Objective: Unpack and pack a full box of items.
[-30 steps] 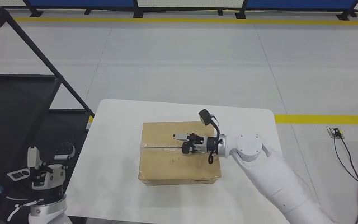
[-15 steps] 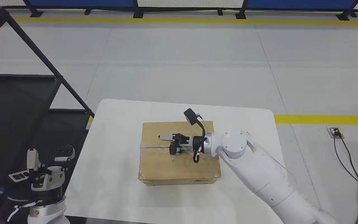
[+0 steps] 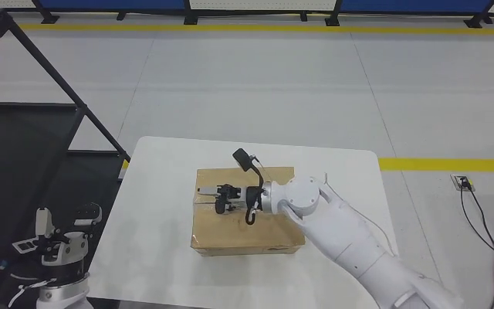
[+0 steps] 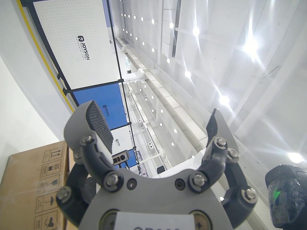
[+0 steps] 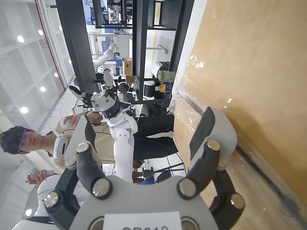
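Note:
A closed brown cardboard box (image 3: 243, 224) sits in the middle of the white table (image 3: 154, 201); clear tape runs along its centre seam (image 5: 254, 161). My right gripper (image 3: 210, 197) lies low over the box top at its left end, along the seam, open with nothing between its fingers. In the right wrist view one pad (image 5: 203, 125) hangs over the taped box (image 5: 251, 60) and the other is off its edge. My left gripper (image 3: 58, 232) stands beside the table's left front corner, pointing upward. It is open (image 4: 156, 120) and empty, with the box's printed side (image 4: 36, 180) off to one side of it.
A black metal frame (image 3: 69, 116) stands left of the table. Bare tabletop surrounds the box on all sides, widest on the left. A yellow floor line (image 3: 432, 164) runs to the right of the table.
My right gripper has slid leftward along the box's seam, from the right half of the lid to its left end. The left arm has barely moved.

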